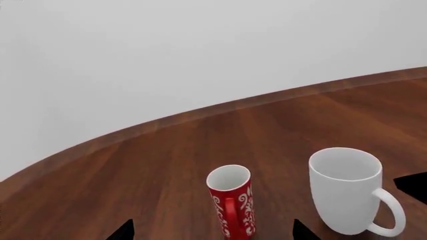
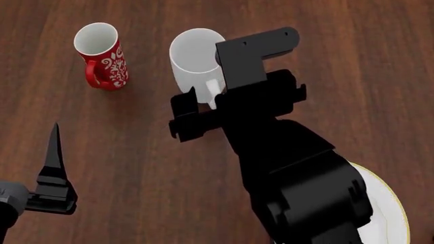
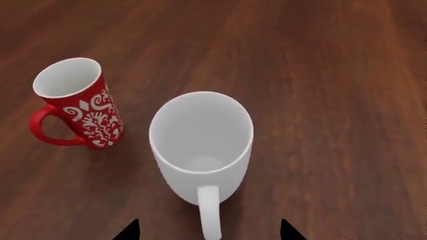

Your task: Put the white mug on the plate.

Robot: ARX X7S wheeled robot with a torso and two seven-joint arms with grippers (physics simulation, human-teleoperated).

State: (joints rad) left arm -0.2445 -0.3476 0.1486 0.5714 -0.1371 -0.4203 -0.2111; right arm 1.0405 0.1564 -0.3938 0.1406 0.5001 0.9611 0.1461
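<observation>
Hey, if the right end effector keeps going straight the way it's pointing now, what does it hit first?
Most likely the white mug. In the right wrist view the mug's handle points back between the tips of the right end effector, which stand apart on either side of it. The red mug sits off to the side, out of that line.

White mug (image 3: 200, 145) beside red mug (image 3: 80, 102)

Right arm (image 2: 285, 168) reaches from 5 o'clock toward 11; right gripper (image 3: 208, 230) jaws parted, tips wide apart. Left gripper (image 2: 54, 168) low at 8 o'clock, finger pointing to 12, jaws spread.
</observation>
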